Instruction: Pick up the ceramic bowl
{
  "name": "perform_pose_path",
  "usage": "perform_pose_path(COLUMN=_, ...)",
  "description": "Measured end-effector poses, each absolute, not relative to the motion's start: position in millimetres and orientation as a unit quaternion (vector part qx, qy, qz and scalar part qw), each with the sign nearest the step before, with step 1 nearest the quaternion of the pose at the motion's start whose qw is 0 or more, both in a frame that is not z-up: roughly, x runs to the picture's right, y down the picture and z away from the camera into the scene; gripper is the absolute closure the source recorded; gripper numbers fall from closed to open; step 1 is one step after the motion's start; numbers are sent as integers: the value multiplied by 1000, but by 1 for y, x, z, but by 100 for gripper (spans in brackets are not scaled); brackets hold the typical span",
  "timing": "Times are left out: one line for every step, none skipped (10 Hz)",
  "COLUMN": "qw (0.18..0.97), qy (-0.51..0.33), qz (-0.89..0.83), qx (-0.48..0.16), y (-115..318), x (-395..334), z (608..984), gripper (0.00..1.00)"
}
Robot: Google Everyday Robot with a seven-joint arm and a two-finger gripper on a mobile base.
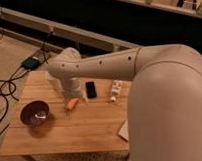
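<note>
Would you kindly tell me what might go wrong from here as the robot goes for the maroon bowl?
1. The hand is above the small orange carrot-like piece, apart from the round dark maroon ceramic bowl; moving across may knock that piece.
2. The bowl lies near the edge of the wooden table, so a nudge might push it off.
</note>
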State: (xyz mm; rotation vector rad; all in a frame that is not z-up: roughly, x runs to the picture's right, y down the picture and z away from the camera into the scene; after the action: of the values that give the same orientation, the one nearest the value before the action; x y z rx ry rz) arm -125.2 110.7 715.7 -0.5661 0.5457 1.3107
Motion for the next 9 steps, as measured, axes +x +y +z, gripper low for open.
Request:
perform_pose_path(qw=736, qy=242, qz=576, qx=-260, y=112, x=-139, z=722, gripper=35)
perform_pose_path(qw=745, qy=237, qz=564, qx=-266, y=113, x=-150, z=726, gripper=35)
perform_pose_path(qw=755, qy=231, qz=548, qx=-276, y=116, x=-165, z=732, gripper=35)
perform_pose_path(qw=763, qy=226, qz=535, qx=-285, y=119, x=-178, z=736, gripper=35)
perform_pose_path(qw=775, qy=215, qz=512, qx=-302, y=124, x=-198, z=744, gripper=35)
perform_pose_path(qw=781, qy=210, qz=499, qx=-312, y=127, x=-208, z=749, gripper=35)
perform_pose_path(qw=786, qy=205, qz=486, qx=-321, y=131, x=-216, z=756, gripper=35)
perform_pose_path(qw=793, qy=198, qz=469, qx=-335, y=135, x=-230, z=766, gripper=35)
perform_pose_path(qw=796, qy=195, qz=460, qx=-341, y=136, x=-236, z=772, gripper=35)
